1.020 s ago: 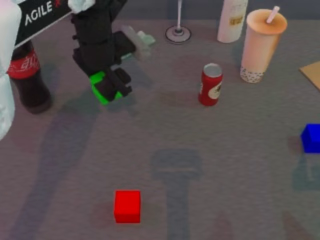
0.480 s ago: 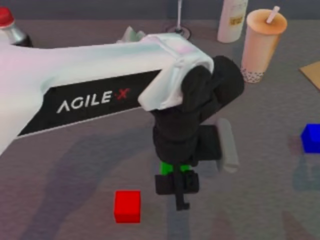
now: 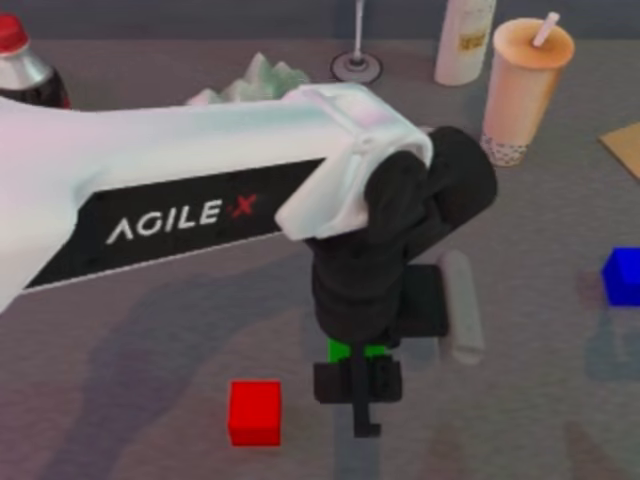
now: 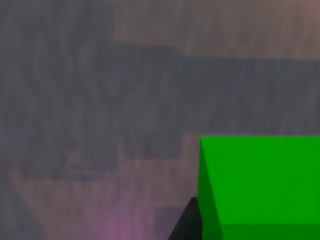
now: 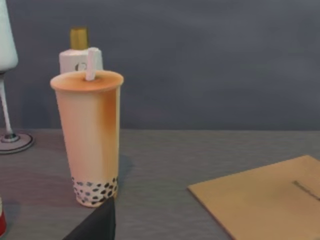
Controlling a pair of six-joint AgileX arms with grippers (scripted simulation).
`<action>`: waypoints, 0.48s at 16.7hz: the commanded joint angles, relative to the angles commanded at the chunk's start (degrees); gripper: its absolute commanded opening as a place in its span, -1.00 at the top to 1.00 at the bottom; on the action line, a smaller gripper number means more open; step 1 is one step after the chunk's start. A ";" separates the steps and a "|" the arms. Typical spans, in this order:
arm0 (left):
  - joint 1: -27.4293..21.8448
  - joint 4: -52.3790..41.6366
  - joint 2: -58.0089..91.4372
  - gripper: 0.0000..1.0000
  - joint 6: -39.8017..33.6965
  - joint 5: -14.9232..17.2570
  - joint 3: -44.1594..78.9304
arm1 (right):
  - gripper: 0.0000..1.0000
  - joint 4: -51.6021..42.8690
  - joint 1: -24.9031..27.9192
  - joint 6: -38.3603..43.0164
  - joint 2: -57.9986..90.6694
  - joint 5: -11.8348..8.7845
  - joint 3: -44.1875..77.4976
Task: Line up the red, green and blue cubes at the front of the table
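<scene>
My left gripper (image 3: 358,385) clenches the green cube (image 3: 355,349) just right of the red cube (image 3: 254,411); releasing high or skewed could bump red or break the line.

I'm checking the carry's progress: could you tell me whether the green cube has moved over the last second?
Yes. The green cube, held by the left gripper, went from the table's back left to the front, just right of the unmoved red cube.

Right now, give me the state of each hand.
Left hand: closed on the green cube, near the red cube.
Right hand: empty, facing the boba cup.
</scene>
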 joint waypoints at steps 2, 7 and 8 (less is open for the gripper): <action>-0.16 3.37 1.14 1.00 0.13 -0.01 -2.15 | -1.00 0.00 0.00 0.00 0.00 0.00 0.00; -0.13 13.19 4.57 1.00 -0.01 0.02 -8.16 | -1.00 0.00 0.00 0.00 0.00 0.00 0.00; -0.15 13.54 4.74 1.00 0.00 0.01 -8.44 | -1.00 0.00 0.00 0.00 0.00 0.00 0.00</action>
